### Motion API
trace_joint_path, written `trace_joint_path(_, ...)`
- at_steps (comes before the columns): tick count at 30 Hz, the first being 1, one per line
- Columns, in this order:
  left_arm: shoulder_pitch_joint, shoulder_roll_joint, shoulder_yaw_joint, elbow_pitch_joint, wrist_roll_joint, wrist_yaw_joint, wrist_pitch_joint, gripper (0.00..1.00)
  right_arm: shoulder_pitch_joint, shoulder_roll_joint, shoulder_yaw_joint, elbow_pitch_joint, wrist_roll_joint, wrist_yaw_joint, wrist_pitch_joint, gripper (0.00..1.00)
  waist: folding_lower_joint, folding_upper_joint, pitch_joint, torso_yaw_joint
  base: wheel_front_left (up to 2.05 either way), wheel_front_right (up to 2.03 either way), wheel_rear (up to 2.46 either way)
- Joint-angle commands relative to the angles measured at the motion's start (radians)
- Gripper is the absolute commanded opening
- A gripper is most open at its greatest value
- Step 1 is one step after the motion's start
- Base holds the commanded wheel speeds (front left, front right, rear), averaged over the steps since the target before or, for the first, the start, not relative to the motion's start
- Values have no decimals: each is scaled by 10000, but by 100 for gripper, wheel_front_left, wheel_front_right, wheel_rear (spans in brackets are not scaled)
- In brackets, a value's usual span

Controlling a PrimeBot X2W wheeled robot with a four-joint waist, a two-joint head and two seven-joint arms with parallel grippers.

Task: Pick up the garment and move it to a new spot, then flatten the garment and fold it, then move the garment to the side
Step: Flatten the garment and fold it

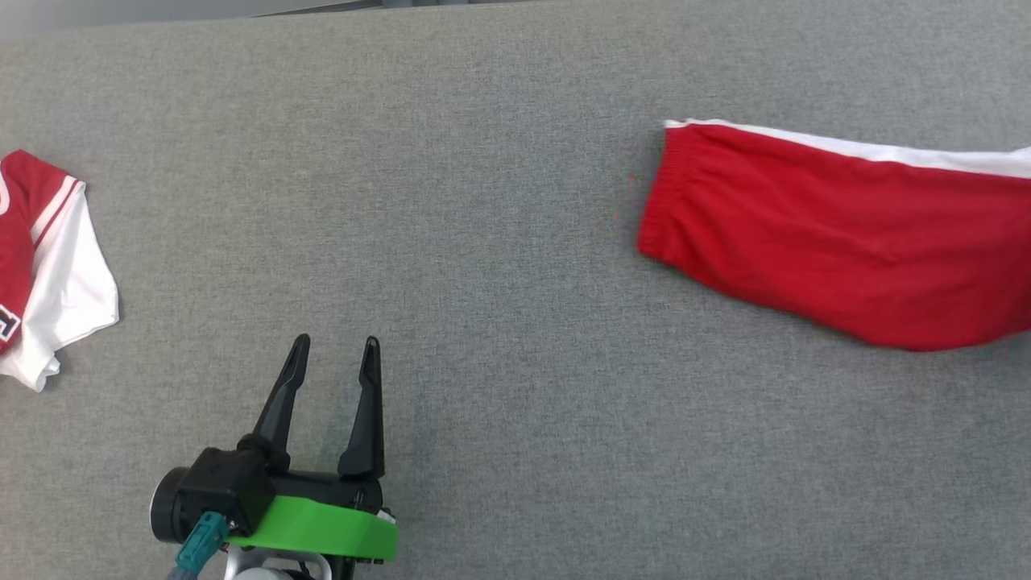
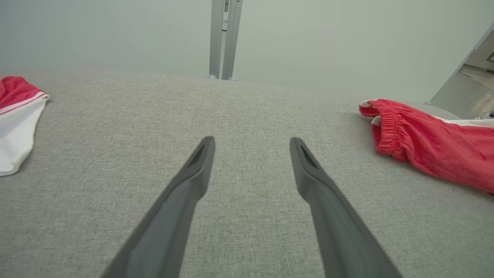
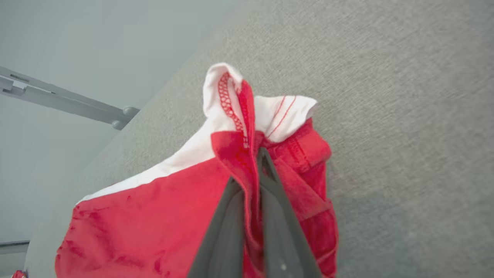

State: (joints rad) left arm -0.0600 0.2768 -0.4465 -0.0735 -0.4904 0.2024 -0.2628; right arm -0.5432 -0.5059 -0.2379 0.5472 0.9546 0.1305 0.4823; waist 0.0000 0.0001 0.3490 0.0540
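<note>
**Item:** red shorts (image 1: 805, 234), with a white side stripe (image 1: 846, 149) and an elastic waistband (image 1: 668, 193).

**Location:** lying on the grey table (image 1: 499, 242), well apart from the left gripper (image 1: 337, 342), to its right and farther from the robot. The waistband end is the part nearest that gripper. The legs run away from it and out of the head view.

**Left gripper:** jaws wide, nothing between them, bare table beneath.

**Right gripper** (image 3: 252, 170): jaws closed on a fold of the shorts at the leg hem (image 3: 227, 96), where the red cloth meets the white trim. The cloth is pinched between the two fingers and bunches up past their tips. Judged to be at the end of the shorts farthest from the left gripper.

**Also present:** red and white jersey (image 1: 48, 274), to the left of the left gripper and well apart from it. Judged no part of this step.

**Step in hand:** folding the garment, already doubled lengthwise, hem end toward the waistband. The grip is made, but the shorts appear to lie mostly flat, so this fold is not yet done.

**Next move calls for:**
- Bring the held hem end over the rest of the shorts, which stay on the table.
- Lay it down on the shorts by the waistband and let go.
- Allow for a single-corner hold: the hem end will likely hang and trail, and a thin pinch may slip.
- The open left gripper is far from the shorts and not needed for this fold.
</note>
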Motion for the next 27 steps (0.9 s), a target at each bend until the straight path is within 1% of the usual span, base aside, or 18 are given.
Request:
trace_joint_path(1,142,42,66,-32,65,-60,-26,100,-239,-125,-253,95,-179,4,-60,0,0,-1,82,43,0,0,0)
trace_joint_path(4,160,-134,87,-36,43,-91,-26,100,-514,-429,-774,85,-492,4,167,0,0,-1,187,92,0,0,0)
trace_joint_path(5,182,-209,89,-18,22,-104,-23,100,-585,-444,-843,-13,-614,4,256,0,0,-1,186,97,0,0,0)
trace_joint_path(7,237,-328,97,62,22,-176,-16,100,-713,-245,-733,-427,-891,4,536,0,0,-1,164,81,0,0,0)
trace_joint_path(9,270,-467,105,144,71,-191,-16,100,-734,179,-447,-1011,-1203,6,880,0,0,-1,116,31,0,0,0)
trace_joint_path(11,273,-593,95,241,120,-281,-17,100,-638,740,-15,-1765,-1557,4,1270,0,0,-1,45,-23,0,0,0)
trace_joint_path(13,250,-666,65,339,179,-352,-17,100,-474,1446,453,-2573,-1969,4,1648,0,0,-1,-39,-65,0,0,0)
trace_joint_path(15,181,-745,28,459,275,-437,-16,100,-268,2329,972,-3399,-2534,4,1999,0,0,-1,-123,-93,0,0,0)
trace_joint_path(17,160,-804,6,582,338,-507,-16,100,-128,3111,1183,-3900,-3209,4,2052,0,0,-1,-210,-118,0,0,0)
trace_joint_path(19,142,-834,-23,695,374,-566,-16,100,13,3833,1314,-4153,-3868,4,2041,0,0,-1,-272,-109,0,0,0)
trace_joint_path(21,136,-861,-98,856,379,-630,-16,100,77,4216,1244,-4240,-4426,4,1813,0,0,-1,-337,-54,0,0,0)
trace_joint_path(23,190,-923,-171,987,404,-705,-16,100,169,4447,1148,-4231,-4782,4,1542,0,0,-1,-416,30,0,0,0)
trace_joint_path(26,318,-1016,-174,1123,400,-777,-16,100,304,4536,1181,-4212,-5069,4,1229,0,0,-1,-473,109,0,0,0)
trace_joint_path(27,403,-1067,-182,1194,386,-809,-16,100,366,4527,1167,-4093,-4879,4,1055,0,0,-1,-506,133,0,0,0)
